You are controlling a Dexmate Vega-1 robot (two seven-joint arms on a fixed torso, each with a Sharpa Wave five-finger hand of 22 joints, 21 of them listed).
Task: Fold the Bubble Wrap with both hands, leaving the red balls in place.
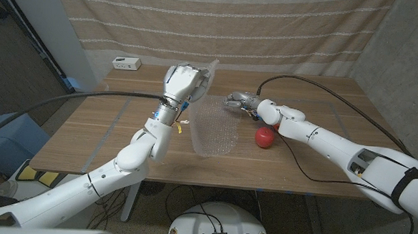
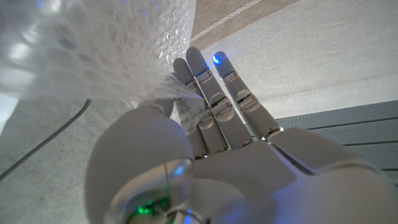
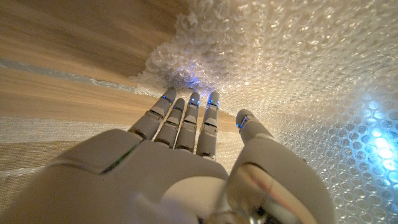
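Observation:
The bubble wrap [image 1: 214, 129] is a clear sheet in the middle of the wooden table [image 1: 93, 132], with its left side lifted. My left hand [image 1: 183, 82] is raised above the table and pinches that lifted edge between thumb and fingers [image 2: 198, 93], so the bubble wrap [image 2: 106, 43] hangs from it. My right hand [image 1: 241, 101] reaches in low at the sheet's far right edge. Its straight fingertips [image 3: 186, 102] touch the bubble wrap [image 3: 298, 74] and the thumb stands apart from them. One red ball [image 1: 264, 136] lies just right of the sheet. A second red ball [image 1: 275, 126] peeks from behind my right forearm.
A small white box [image 1: 126, 63] sits at the table's back left corner. A black cable [image 1: 318, 87] arcs over the back right of the table to my right arm. A beige curtain [image 1: 221, 24] hangs behind the table.

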